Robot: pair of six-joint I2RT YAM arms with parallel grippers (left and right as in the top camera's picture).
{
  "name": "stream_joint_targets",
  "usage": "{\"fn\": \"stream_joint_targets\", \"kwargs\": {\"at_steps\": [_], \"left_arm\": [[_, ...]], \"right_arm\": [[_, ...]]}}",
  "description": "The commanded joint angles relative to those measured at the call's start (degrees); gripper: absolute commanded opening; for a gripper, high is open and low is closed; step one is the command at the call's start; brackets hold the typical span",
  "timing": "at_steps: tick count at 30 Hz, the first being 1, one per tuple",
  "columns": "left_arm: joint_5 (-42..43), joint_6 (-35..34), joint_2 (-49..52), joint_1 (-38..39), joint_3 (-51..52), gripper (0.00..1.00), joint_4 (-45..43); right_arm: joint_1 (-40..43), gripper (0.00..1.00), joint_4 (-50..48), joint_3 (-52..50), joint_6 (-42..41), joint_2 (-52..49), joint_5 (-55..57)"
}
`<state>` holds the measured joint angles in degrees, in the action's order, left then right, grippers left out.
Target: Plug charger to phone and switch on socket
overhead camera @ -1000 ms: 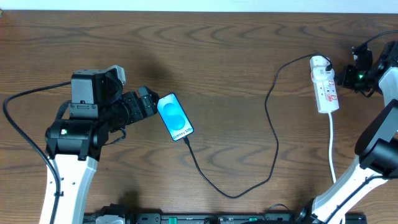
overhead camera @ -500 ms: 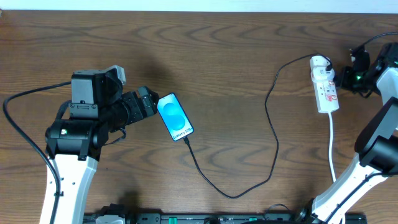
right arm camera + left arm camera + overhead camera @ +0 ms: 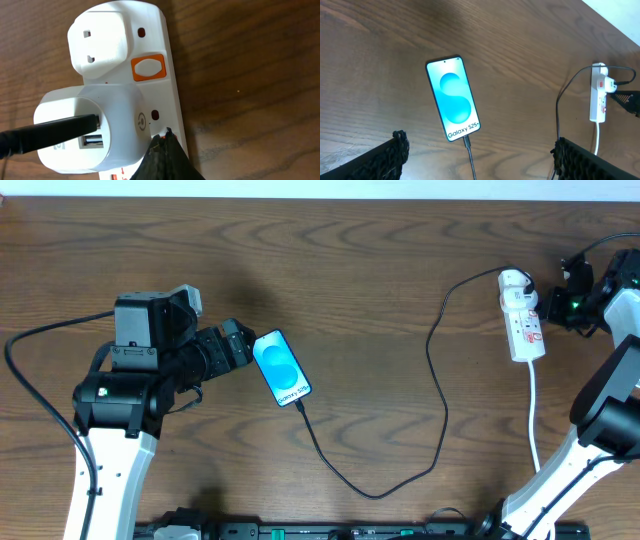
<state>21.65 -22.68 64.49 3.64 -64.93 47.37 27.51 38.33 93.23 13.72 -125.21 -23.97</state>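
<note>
a dark brown wooden table (image 3: 380, 260) fills the view. the slim phone with the bright blue screen (image 3: 281, 368) lies flat in the middle left of the overhead frame. the thin black charger cable (image 3: 440, 395) looks plugged into its bottom end. the cable runs to a white adapter block (image 3: 95, 125) in the long white socket strip (image 3: 523, 315) at the upper right.

the left gripper (image 3: 238, 346) is spread wide high above the phone and holds nothing. the right gripper (image 3: 166, 150) is pressed together into one point, with its tip on the strip beside the adapter.

the job left looks like the switch. an orange switch (image 3: 148, 68) sits higher in the wrist frame. the tip should find the right button and push straight down without nudging the strip.
</note>
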Motion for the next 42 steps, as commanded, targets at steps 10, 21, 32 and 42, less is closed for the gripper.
{"fn": "stream_joint_targets", "kwargs": {"at_steps": [10, 21, 32, 42], "left_arm": [[-0.52, 0.13, -0.39, -0.07, -1.05, 0.94, -0.07], [-0.50, 0.13, -0.39, -0.07, -1.05, 0.94, -0.07], [-0.52, 0.13, -0.39, -0.07, -1.05, 0.94, -0.07], [-0.52, 0.13, -0.39, -0.07, -1.05, 0.94, -0.07]], "right_arm": [[-1.01, 0.01, -0.04, -0.35, 0.68, -0.61, -1.11], [-1.05, 0.01, -0.02, -0.35, 0.61, -1.62, -3.02], [-2.01, 0.01, -0.24, -0.35, 0.59, -2.54, -3.41], [-2.05, 0.01, -0.15, -0.35, 0.13, -2.54, -5.40]]}}
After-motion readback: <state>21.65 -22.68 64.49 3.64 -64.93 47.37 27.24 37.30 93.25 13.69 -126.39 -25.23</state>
